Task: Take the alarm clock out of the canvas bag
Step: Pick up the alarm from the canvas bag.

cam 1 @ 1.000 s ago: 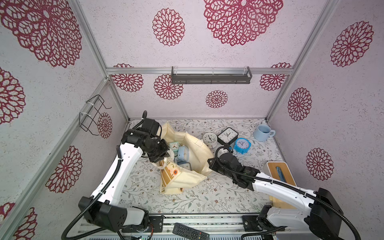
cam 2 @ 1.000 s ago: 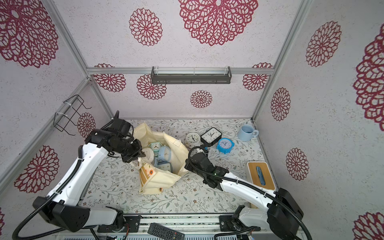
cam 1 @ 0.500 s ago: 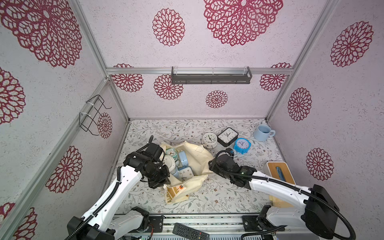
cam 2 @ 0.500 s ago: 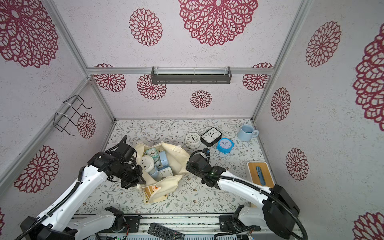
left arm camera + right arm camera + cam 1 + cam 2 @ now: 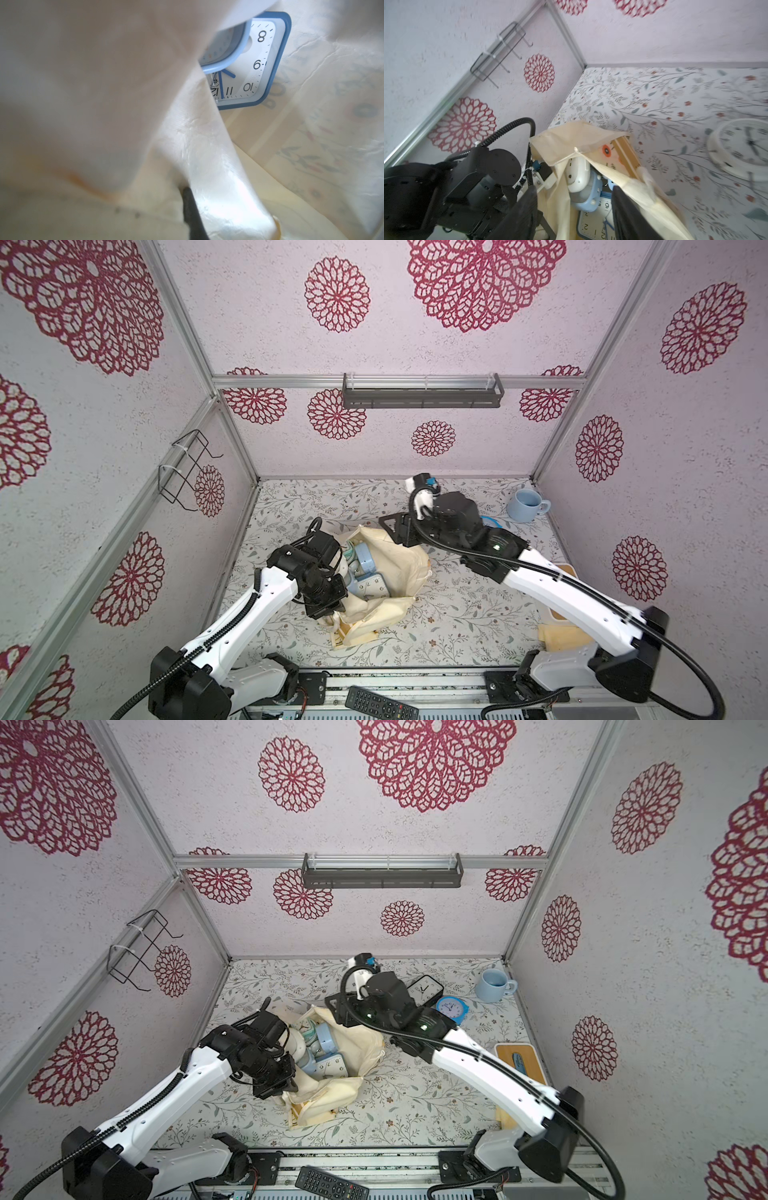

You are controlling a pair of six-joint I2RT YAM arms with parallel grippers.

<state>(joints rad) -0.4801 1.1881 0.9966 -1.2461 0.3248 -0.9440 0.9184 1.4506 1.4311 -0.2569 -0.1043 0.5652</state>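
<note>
The cream canvas bag [image 5: 401, 568] [image 5: 359, 1048] lies slumped mid-table with its mouth open. Several alarm clocks lie inside: a square blue one with a white face [image 5: 372, 585] [image 5: 255, 62] [image 5: 593, 220], a pale blue one [image 5: 365, 558] [image 5: 586, 195] and a white one [image 5: 577, 174]. My left gripper [image 5: 328, 608] [image 5: 276, 1088] is shut on the bag's near fabric edge; one dark finger [image 5: 190, 209] shows against the cloth. My right gripper [image 5: 397, 529] [image 5: 338, 1011] [image 5: 574, 188] hangs open over the bag's far rim, its fingers either side of the mouth.
A white round clock [image 5: 745, 149], a black square clock [image 5: 424, 988] and a round blue clock [image 5: 451, 1009] stand behind the bag. A blue mug [image 5: 525, 506] sits back right, a wooden tray [image 5: 519, 1058] at the right edge, a remote [image 5: 382, 705] in front.
My left arm brought the bag down and toward the front. My right gripper opened, let go of the bag's edge and moved back over its far rim.
</note>
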